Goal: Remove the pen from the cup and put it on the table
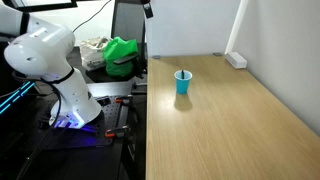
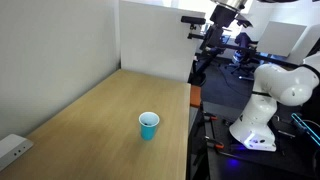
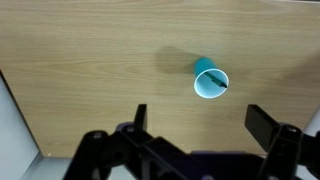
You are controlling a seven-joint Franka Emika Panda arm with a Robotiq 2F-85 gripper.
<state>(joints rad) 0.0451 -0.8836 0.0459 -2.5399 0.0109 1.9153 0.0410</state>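
Note:
A small blue cup [image 1: 182, 82] stands upright on the light wooden table [image 1: 230, 130]; it also shows in the exterior view from the opposite side [image 2: 148, 125] and in the wrist view [image 3: 211, 81]. A dark pen [image 3: 213, 79] lies across the inside of the cup, and its thin tip sticks up above the rim [image 1: 183, 72]. My gripper [image 3: 202, 120] is open and empty, high above the table, with the cup beyond its fingertips. The gripper itself is in view in exterior view 2, as is the white arm [image 1: 55, 70].
A white power strip [image 1: 236, 60] lies at the table's edge by the wall, also seen in the other exterior view [image 2: 12, 150]. A green object [image 1: 122, 55] and clutter sit beside the table near the arm's base. A white panel [image 2: 155, 35] stands at the table's end.

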